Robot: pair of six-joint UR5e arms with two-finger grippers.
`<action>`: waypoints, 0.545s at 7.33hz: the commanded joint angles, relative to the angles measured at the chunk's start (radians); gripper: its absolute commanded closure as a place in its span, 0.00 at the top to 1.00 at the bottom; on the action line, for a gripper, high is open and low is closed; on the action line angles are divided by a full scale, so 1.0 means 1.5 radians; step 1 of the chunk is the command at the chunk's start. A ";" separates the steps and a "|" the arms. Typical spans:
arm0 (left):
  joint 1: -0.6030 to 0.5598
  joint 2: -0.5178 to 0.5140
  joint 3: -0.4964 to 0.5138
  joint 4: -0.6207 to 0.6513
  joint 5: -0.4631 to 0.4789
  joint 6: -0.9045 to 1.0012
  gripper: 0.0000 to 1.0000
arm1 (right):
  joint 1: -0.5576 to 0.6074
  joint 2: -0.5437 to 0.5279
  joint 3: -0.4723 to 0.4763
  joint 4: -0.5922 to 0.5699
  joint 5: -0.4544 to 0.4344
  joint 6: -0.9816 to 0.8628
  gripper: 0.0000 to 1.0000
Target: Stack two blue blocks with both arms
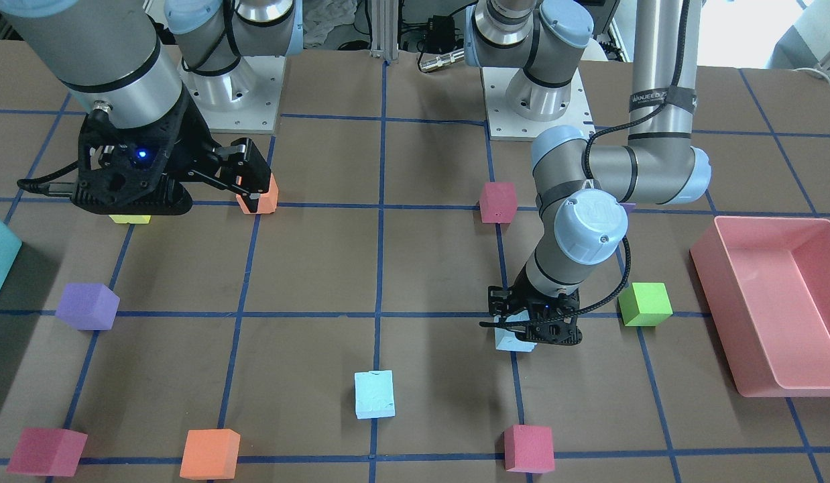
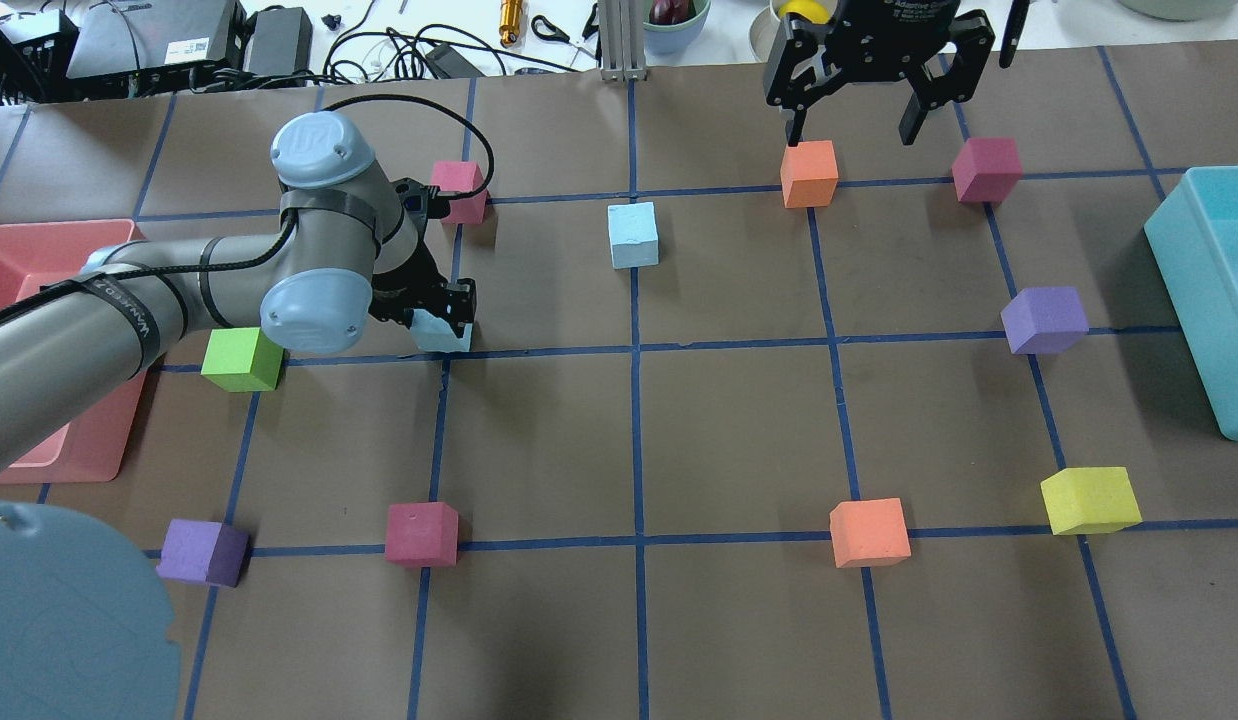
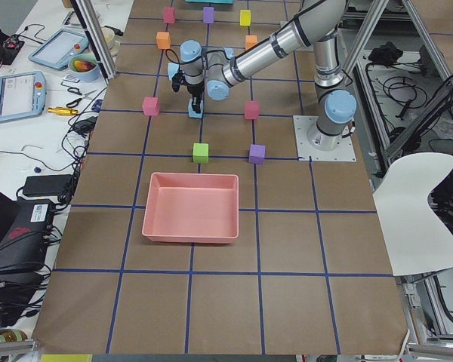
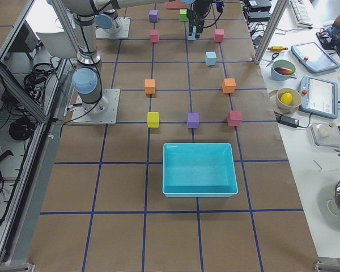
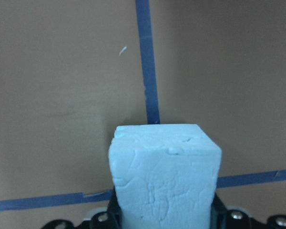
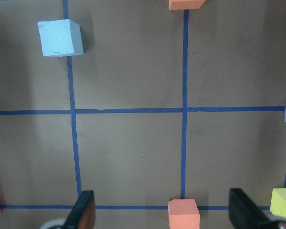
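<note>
My left gripper (image 2: 441,322) is clamped on one blue block (image 5: 164,176); the wrist view shows the cube filling the gap between the black fingers. It sits square in the grip over a tape crossing. I cannot tell whether it touches the paper. My right gripper (image 2: 849,130) hangs high over the table with its fingers (image 6: 84,212) spread wide and nothing between them, above an orange cube (image 2: 809,173).

The second blue block (image 2: 633,235) lies free on the table (image 2: 739,420), well apart from the held one and on the centre tape line. Its faces are turned slightly off the grid, and being a cube it shows no long axis.

The table is covered in brown paper with a blue tape grid, and other coloured cubes are scattered across it. A pink tray (image 3: 190,177) sits at my left end and a teal bin (image 4: 199,148) at my right end; the whole floor of each is visible. Beyond the far edge is a bench with cables, a teach pendant (image 4: 320,90) and a bowl (image 4: 287,99).
</note>
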 commanded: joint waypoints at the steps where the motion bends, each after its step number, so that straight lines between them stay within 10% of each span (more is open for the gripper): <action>1: -0.052 -0.017 0.131 -0.096 -0.005 -0.101 0.00 | 0.001 -0.022 0.031 -0.002 -0.005 0.003 1.00; 4: -0.129 -0.108 0.290 -0.141 -0.011 -0.238 0.00 | -0.010 -0.035 0.050 -0.005 -0.006 0.005 1.00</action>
